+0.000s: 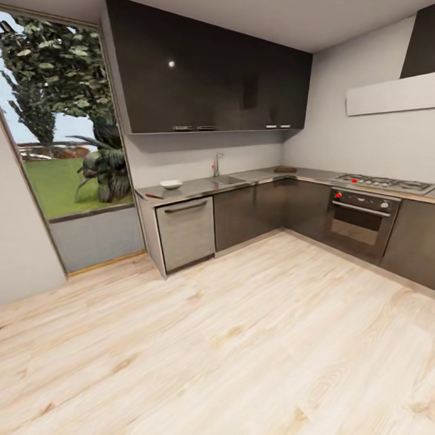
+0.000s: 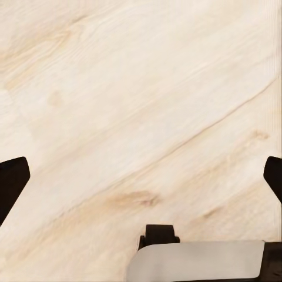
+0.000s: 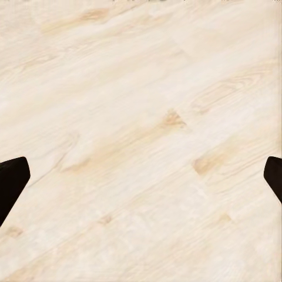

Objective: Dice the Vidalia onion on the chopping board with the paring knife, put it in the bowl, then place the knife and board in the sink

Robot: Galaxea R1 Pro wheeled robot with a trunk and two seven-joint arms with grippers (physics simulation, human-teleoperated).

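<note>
Across the room in the head view runs the grey countertop (image 1: 266,175). On its left end lie the white bowl (image 1: 171,183) and, nearer the edge, the red-handled paring knife (image 1: 154,195). The sink (image 1: 226,179) with its chrome faucet (image 1: 216,164) sits further right; the onion is hidden from here. The brown chopping board (image 1: 285,169) rests in the counter's corner. Both wrist views look down at the wooden floor. My left gripper (image 2: 141,176) and my right gripper (image 3: 141,176) are open, dark fingertips (image 2: 12,182) far apart, nothing between them.
A wide stretch of light wooden floor (image 1: 235,343) separates me from the counter. A steel dishwasher (image 1: 186,231) stands under the bowl, an oven (image 1: 360,221) and gas hob (image 1: 384,184) on the right. A tall window (image 1: 55,123) is at the left. Dark wall cabinets (image 1: 212,85) hang above.
</note>
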